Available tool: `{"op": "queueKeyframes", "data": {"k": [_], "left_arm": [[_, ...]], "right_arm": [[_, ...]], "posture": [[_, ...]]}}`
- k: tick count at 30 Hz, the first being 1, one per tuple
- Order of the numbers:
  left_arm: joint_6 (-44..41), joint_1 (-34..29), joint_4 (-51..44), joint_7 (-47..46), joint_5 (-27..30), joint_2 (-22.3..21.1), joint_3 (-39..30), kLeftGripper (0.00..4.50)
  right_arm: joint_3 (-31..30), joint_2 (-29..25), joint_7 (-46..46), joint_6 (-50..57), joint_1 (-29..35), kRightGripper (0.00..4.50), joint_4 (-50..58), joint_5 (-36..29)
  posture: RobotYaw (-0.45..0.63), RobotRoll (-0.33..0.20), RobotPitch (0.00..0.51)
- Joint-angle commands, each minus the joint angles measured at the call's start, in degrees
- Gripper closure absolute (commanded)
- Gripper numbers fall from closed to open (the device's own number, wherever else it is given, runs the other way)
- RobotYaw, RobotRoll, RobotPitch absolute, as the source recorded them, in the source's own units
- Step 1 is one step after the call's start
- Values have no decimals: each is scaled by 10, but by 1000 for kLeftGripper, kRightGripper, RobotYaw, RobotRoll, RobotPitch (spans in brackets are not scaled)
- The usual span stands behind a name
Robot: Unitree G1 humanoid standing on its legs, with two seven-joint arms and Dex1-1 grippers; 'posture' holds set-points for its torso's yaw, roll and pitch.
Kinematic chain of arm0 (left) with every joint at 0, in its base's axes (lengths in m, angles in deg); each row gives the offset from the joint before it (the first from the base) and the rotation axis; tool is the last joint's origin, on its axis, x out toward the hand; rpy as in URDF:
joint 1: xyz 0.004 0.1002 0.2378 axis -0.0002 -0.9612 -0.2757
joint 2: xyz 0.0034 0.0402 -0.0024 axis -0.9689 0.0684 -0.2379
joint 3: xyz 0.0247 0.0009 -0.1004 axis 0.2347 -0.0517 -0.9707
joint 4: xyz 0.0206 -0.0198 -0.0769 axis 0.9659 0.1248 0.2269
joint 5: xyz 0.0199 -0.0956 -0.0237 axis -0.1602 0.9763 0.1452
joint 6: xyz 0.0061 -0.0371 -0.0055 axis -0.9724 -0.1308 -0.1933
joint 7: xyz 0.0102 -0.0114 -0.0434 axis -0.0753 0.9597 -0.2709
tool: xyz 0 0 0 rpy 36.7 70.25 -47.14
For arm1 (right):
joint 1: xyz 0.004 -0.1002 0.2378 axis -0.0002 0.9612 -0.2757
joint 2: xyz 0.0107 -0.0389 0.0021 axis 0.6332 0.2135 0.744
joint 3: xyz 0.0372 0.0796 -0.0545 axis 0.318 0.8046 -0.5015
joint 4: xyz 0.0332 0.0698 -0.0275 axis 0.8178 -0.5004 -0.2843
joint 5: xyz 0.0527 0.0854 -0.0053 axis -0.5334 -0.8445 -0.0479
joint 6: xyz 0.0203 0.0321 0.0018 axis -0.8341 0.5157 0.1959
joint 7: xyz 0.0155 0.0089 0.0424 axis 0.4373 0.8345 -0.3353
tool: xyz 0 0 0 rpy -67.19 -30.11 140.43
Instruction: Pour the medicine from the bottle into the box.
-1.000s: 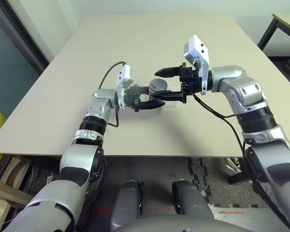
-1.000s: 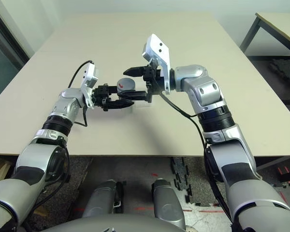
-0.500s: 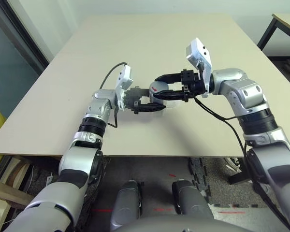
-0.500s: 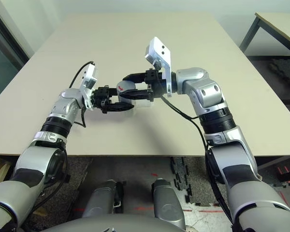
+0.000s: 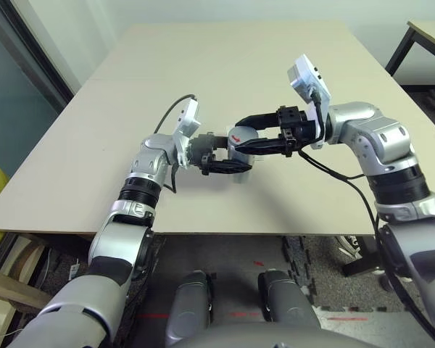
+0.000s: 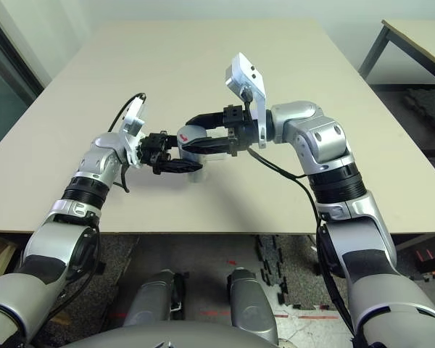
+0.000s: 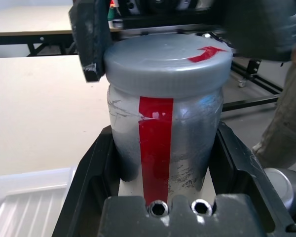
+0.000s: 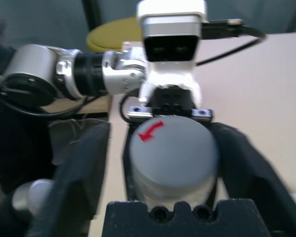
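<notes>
- A pale table (image 5: 167, 72) spreads under both arms.
- The left gripper (image 5: 238, 154) is closed firmly around the bottle (image 7: 187, 138), which stands upright above the table between the two grippers.
- The right gripper (image 8: 163, 133) has its jaws spread wide, one on each side of the bottle's grey cap (image 8: 175, 148), which bears a red arrow; the pictures cannot settle whether they touch it.
- The clear box (image 7: 32, 210) sits on the table near the bottle.
- Farther off are a yellow seat (image 8: 113, 35) and a second table (image 5: 431, 32).
</notes>
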Motion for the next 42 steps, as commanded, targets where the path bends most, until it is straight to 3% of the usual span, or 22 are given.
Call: {"op": "queueKeyframes", "data": {"k": [1,22,33,42], "left_arm": [[-5,-10,-6,-11,-2,-4,6,1790],[-22,-29,-42,-17,7,-7,13,1790],[-24,-40,-45,-27,11,-17,11,1790],[-20,-40,-34,-33,11,-25,4,1790]], "right_arm": [[-7,3,-15,-5,0,0,11,-9],[4,19,37,-63,-9,0,-75,40],[48,-36,50,-52,26,0,-63,22],[101,-120,44,-21,80,0,-30,2]], "posture": [[-108,0,48],[-100,0,49],[-110,0,50],[-122,0,50]]}}
